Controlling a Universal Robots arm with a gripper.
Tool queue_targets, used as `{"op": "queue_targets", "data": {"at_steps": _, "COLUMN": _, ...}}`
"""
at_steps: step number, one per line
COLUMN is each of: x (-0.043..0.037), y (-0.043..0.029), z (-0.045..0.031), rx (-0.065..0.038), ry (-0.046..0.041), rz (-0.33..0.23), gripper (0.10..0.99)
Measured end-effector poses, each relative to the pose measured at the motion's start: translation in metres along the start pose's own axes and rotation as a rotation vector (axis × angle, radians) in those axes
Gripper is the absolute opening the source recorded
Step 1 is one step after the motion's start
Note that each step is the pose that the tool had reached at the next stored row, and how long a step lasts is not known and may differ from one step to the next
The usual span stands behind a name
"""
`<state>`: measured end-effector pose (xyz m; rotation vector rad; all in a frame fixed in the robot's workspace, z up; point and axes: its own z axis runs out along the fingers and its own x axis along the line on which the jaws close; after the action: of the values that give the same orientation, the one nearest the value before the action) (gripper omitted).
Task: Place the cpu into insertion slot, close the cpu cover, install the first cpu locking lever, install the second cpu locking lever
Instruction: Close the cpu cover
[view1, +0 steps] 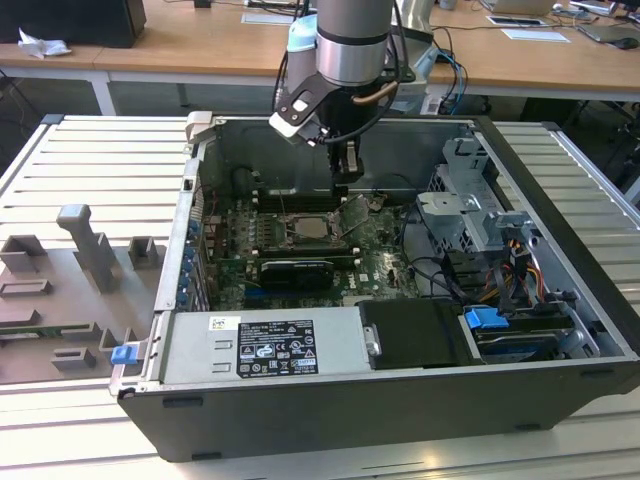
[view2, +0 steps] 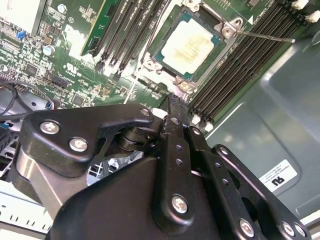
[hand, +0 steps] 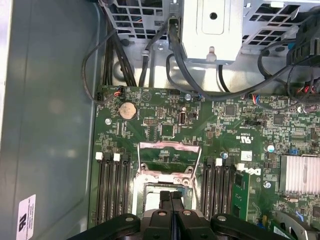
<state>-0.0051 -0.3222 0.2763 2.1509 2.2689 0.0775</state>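
Note:
The cpu (view2: 192, 45) lies flat in the insertion slot (view2: 151, 64), its pale metal face up; the exterior view shows the cpu (view1: 312, 228) mid-board. The cpu cover (hand: 169, 146), a silver frame with a cut-out centre, stands swung open to the right of the socket. A thin wire locking lever (view2: 265, 35) sticks out unlatched beside the socket. My gripper (hand: 171, 196) hangs just above the socket's edge nearest the case wall, fingers shut together with nothing between them. It also shows in the second wrist view (view2: 173, 101) and in the exterior view (view1: 343, 178).
Long black memory slots (view2: 235, 65) flank the socket on both sides. A grey drive cage (view1: 470, 205) and cable bundles (hand: 150, 55) crowd one end of the case. A black expansion card (view1: 297, 270) and the power supply (view1: 265, 345) lie toward the front. A finned heat sink (hand: 299, 174) sits nearby.

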Motion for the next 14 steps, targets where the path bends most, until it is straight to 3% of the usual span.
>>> {"op": "queue_targets", "data": {"at_steps": 14, "x": -0.0006, "y": 0.0118, "z": 0.0005, "rx": 0.0, "ry": -0.0001, "rz": 0.0, "gripper": 0.106}}
